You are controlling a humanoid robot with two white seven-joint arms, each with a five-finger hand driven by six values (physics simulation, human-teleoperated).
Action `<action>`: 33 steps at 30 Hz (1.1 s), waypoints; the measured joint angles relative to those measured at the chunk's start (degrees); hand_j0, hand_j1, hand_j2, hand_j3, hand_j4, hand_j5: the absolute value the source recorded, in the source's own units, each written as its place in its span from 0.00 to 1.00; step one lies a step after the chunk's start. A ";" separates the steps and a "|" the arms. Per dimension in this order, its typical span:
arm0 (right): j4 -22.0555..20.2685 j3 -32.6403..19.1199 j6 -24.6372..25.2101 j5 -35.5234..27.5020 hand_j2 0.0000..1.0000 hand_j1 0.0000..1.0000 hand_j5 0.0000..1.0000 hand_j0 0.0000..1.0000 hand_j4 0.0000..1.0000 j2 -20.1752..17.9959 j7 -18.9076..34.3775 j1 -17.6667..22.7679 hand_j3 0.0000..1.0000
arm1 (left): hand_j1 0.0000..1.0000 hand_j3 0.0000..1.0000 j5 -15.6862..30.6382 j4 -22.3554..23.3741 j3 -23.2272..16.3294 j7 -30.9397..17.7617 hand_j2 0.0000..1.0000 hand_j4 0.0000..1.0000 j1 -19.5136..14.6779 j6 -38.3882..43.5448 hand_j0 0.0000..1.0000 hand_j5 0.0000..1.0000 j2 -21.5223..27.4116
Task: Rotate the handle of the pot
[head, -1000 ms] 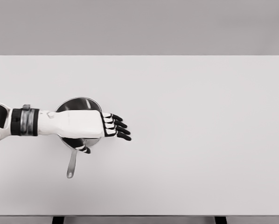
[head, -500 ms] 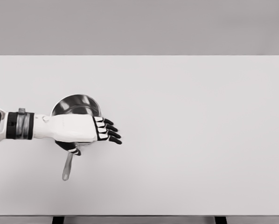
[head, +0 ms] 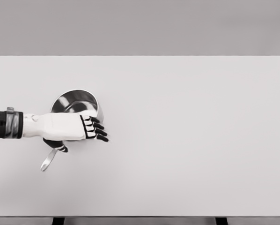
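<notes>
A steel pot (head: 75,100) sits on the left part of the white table (head: 191,140). Its thin handle (head: 48,161) points toward the lower left. My left hand (head: 93,130) lies across the pot's near rim, palm down, with the fingers stretched out to the right and holding nothing. The thumb (head: 61,148) hangs down beside the base of the handle. The forearm hides the pot's front wall and the joint where the handle meets it. My right arm does not show.
The table's near edge runs along the bottom of the picture, and its left edge runs out of the picture. A plain grey wall stands behind the far edge.
My left hand has drawn back to the left. The pot has shifted left with it, and the handle has swung from pointing nearly straight down to pointing lower left.
</notes>
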 measured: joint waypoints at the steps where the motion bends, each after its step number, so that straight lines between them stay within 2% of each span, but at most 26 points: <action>1: 0.00 0.00 0.00 0.00 1.00 1.00 1.00 1.00 1.00 0.00 0.00 0.00 1.00 | 1.00 1.00 -0.14 0.61 0.00 0.00 1.00 1.00 -0.09 0.00 1.00 1.00 0.16; 10: 0.00 0.00 0.00 0.00 1.00 1.00 1.00 1.00 1.00 0.00 0.00 0.00 1.00 | 1.00 1.00 -0.47 6.53 0.07 0.01 1.00 1.00 -0.79 0.00 1.00 1.00 0.90; 13: 0.00 0.00 0.00 0.00 1.00 1.00 1.00 1.00 1.00 0.00 0.00 0.00 1.00 | 1.00 1.00 -0.39 7.72 0.23 0.07 1.00 1.00 -2.02 0.00 1.00 1.00 1.73; 17: 0.00 0.00 0.00 0.00 1.00 1.00 1.00 1.00 1.00 0.00 0.00 0.00 1.00 | 1.00 1.00 0.28 9.48 2.04 0.38 1.00 1.00 -2.73 -0.01 1.00 1.00 2.40; 26: 0.00 0.00 0.00 0.00 1.00 1.00 1.00 1.00 1.00 0.00 0.00 0.00 1.00 | 1.00 1.00 5.51 9.93 3.56 0.61 1.00 1.00 -2.90 -0.02 1.00 1.00 2.87; 33: 0.00 0.00 0.00 0.00 1.00 1.00 1.00 1.00 1.00 0.00 0.00 0.00 1.00 | 1.00 1.00 8.46 8.81 3.60 0.84 1.00 1.00 -2.28 -0.02 1.00 1.00 7.15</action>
